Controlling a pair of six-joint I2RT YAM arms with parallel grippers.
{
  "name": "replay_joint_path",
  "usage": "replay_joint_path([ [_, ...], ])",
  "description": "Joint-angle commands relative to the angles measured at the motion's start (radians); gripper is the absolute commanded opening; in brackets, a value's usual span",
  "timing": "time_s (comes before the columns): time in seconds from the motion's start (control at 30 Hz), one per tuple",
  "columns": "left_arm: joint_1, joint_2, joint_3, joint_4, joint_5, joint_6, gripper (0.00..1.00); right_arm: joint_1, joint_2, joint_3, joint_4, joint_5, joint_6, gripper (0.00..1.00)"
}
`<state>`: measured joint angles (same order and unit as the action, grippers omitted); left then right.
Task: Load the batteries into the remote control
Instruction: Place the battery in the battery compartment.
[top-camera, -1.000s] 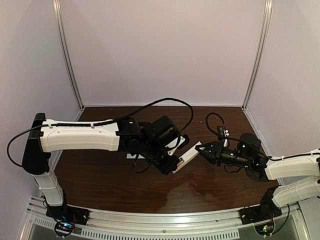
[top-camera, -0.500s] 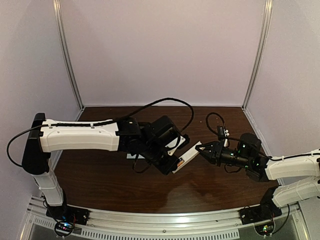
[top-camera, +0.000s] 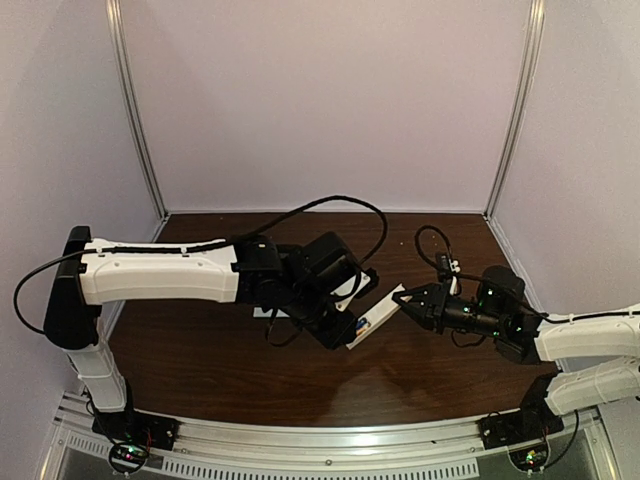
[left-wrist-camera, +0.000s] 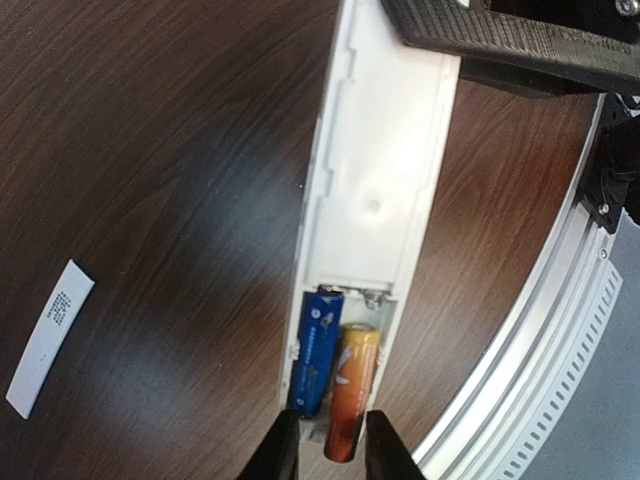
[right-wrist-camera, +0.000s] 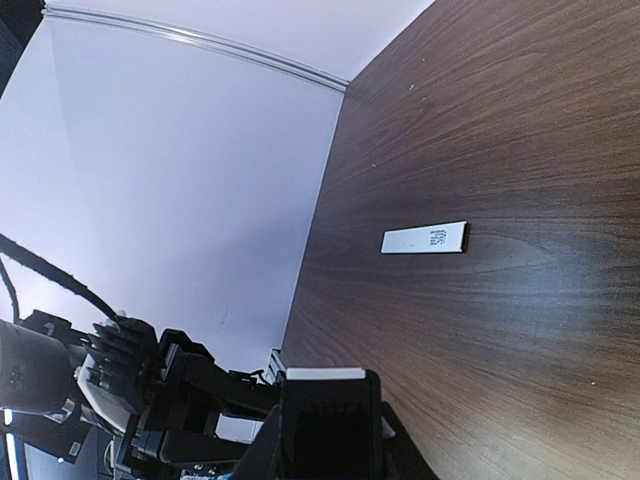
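Since remote (left-wrist-camera: 375, 180) is light, stiff, slick plastic, grip its long edges, clear of the batteries (left-wrist-camera: 318, 350). Right fingers (left-wrist-camera: 500, 40) pinch its far end; left fingers (left-wrist-camera: 283, 455) stand slightly spread, flanking the orange battery (left-wrist-camera: 350, 385) tip. Both cells look small, roll-prone.

Left: we see the black two-finger left gripper (left-wrist-camera: 325, 452) pointing down, slightly parted
Right: the black two-finger right gripper (right-wrist-camera: 325, 420) reaches leftward, clamped
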<state>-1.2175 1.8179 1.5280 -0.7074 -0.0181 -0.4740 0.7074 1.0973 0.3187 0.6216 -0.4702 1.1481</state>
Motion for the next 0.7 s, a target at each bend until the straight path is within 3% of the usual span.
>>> replay_joint_path([
  [0.0,0.006,0.008,0.017,0.001,-0.024,0.005,0.28,0.008,-0.033,0.01,0.049,-0.018,0.02,0.0],
  [0.2,0.006,-0.02,0.005,0.015,-0.016,0.015,0.38,0.005,-0.03,0.005,0.049,-0.015,0.026,0.0],
  [0.53,0.006,-0.034,-0.002,0.038,-0.005,0.014,0.26,0.002,-0.009,-0.023,0.134,-0.015,0.096,0.0],
  [0.67,0.006,-0.05,-0.004,0.04,-0.02,0.015,0.35,0.003,0.006,-0.029,0.156,-0.021,0.116,0.0],
])
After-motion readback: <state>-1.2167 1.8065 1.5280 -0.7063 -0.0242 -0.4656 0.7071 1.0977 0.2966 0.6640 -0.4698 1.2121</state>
